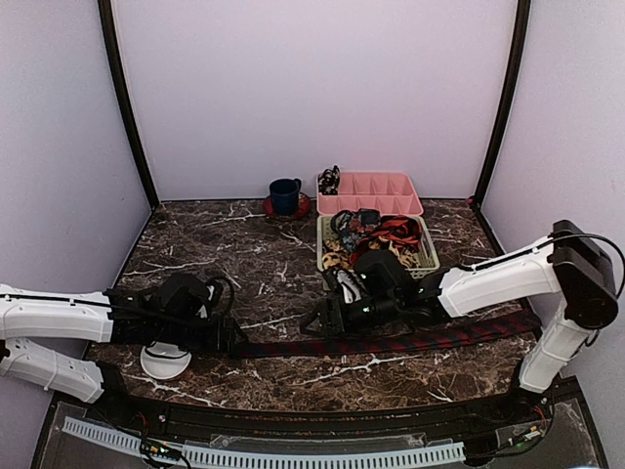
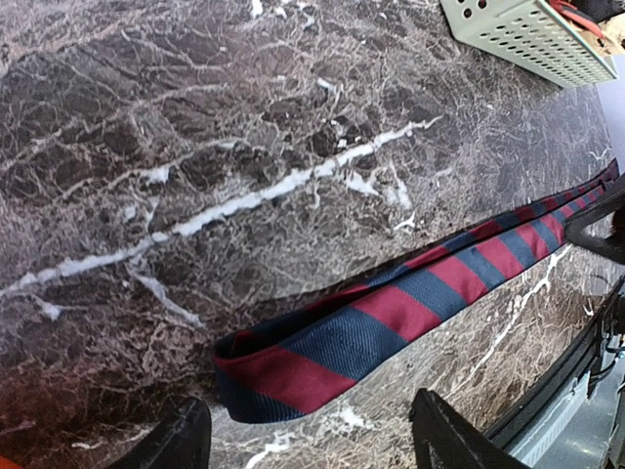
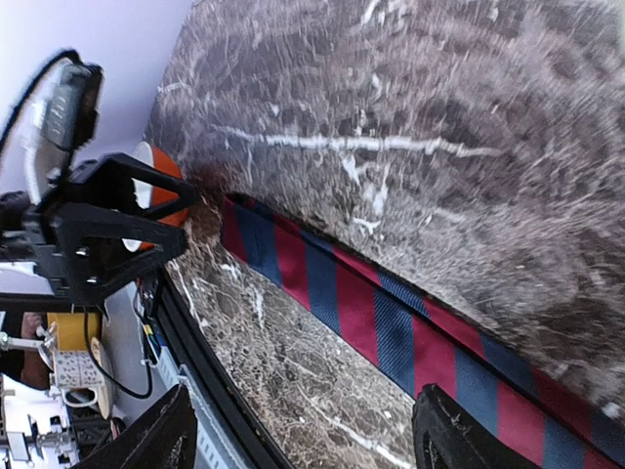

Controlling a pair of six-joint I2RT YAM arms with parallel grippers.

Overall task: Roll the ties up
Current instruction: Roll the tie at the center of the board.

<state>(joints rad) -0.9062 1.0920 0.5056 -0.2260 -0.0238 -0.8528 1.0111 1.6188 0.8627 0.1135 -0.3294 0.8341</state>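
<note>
A long tie [image 1: 410, 342] with dark blue and red diagonal stripes lies flat along the near part of the marble table. Its narrow end [image 2: 293, 376] rests just ahead of my left gripper [image 2: 312, 442], which is open and low over the table, one finger on each side of that end. My right gripper [image 3: 308, 440] is open too, hovering over the tie [image 3: 391, 322] further along, with its right finger [image 3: 459, 435] over the fabric. In the top view, the left gripper [image 1: 229, 337] and right gripper [image 1: 327, 318] face each other along the tie.
A pale green basket [image 1: 322, 244] holding several tangled ties stands behind the right gripper. Behind it is a pink divided tray [image 1: 386, 195] with a small coil [image 1: 329, 181] in one corner. A blue mug [image 1: 285, 195] sits on a red saucer. A white round object [image 1: 164, 363] lies under the left arm.
</note>
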